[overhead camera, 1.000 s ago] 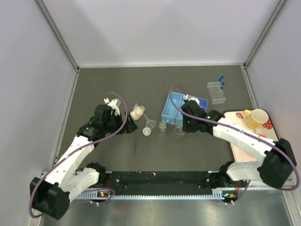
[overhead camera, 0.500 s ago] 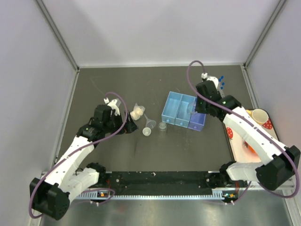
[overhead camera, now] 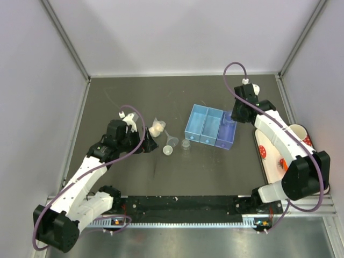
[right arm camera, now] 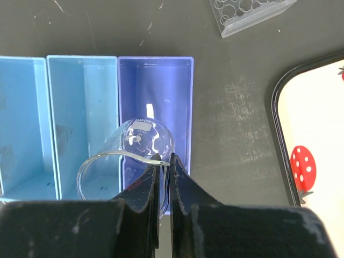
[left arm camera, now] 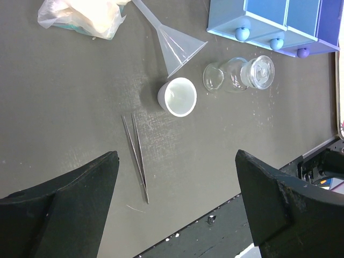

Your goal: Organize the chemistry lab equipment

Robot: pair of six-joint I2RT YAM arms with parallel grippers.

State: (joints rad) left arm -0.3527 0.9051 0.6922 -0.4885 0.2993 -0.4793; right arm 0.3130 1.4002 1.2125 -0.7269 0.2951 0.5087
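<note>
Right fingers (right arm camera: 163, 163) clenched on the thin wall of a small clear beaker (right arm camera: 141, 144), a narrow pinch on slick glass. Beaker hangs tilted, mouth toward 8 o'clock, over the purple compartment (right arm camera: 156, 86) of the blue organizer (overhead camera: 209, 126), at its 3 o'clock end.

Risks as I judge them:
- Its mouth overhangs the divider to the middle compartment (right arm camera: 83, 102). Letting go here could set it on that wall, so it tips the wrong way or out onto the table (right arm camera: 231, 107).
- So slight a grip may let the glass swivel or slip on the way down.
- Tube rack (right arm camera: 252, 13) at 1 o'clock and tray (right arm camera: 317, 140) at 3 o'clock sit near; a wide swing could clip them.

Left fingers (left arm camera: 176, 161) released, holding nothing, above the tweezers (left arm camera: 137, 156) and funnel (left arm camera: 174, 45).
</note>
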